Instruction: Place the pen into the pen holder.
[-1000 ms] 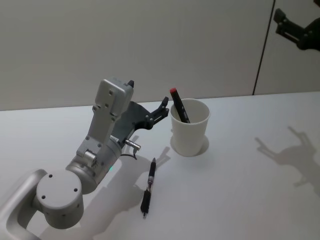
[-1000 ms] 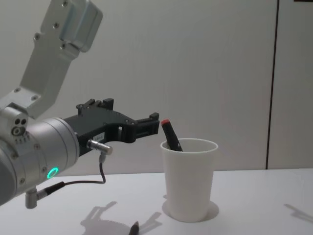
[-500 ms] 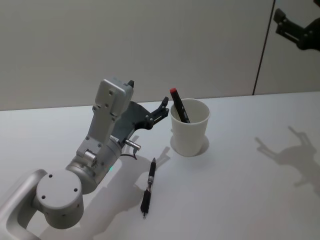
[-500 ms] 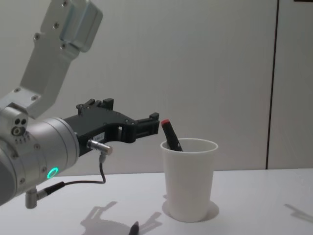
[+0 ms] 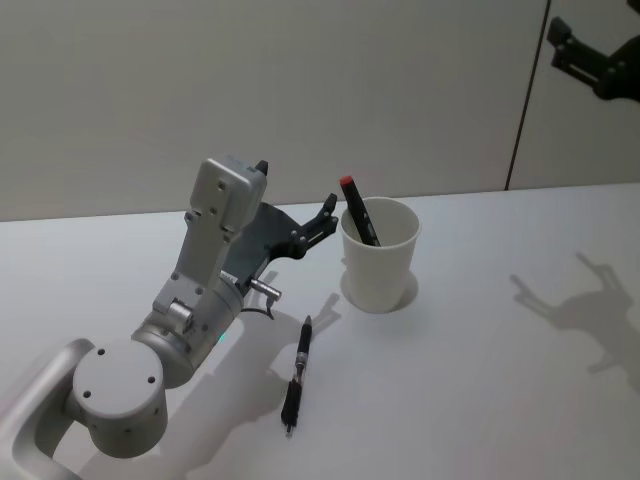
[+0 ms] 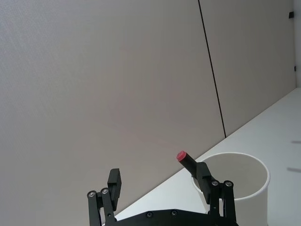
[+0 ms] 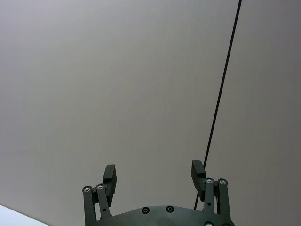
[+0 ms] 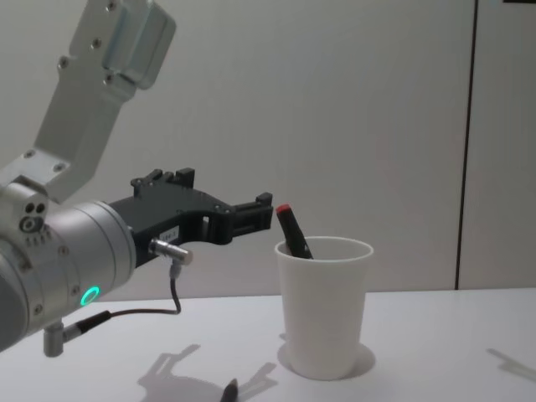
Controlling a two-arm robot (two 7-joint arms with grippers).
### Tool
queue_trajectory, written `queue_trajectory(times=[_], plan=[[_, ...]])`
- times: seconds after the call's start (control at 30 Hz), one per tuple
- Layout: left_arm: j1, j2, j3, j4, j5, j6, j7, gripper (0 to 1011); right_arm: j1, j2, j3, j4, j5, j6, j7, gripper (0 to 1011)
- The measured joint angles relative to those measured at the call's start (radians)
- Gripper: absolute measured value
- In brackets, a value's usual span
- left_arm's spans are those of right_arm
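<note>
Left gripper hangs wide and empty just beside cup. Red-capped pen stands inside. Second pen lies on table: likely next grasp. Right gripper parked high, wide.

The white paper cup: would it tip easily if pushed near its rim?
Likely: the tapered white paper cup looks light, with a narrow base. The red-capped black pen leaning on its rim probably shifts weight toward the open left gripper.
</note>
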Motion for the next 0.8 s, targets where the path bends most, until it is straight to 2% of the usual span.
queue_trajectory(times=[0.8], plan=[[0.000, 0.000, 0.000, -0.001, 0.001, 0.003, 0.000, 1001, 0.000, 0.000, 0.000, 0.000, 0.000, 0.000, 0.000, 1002]])
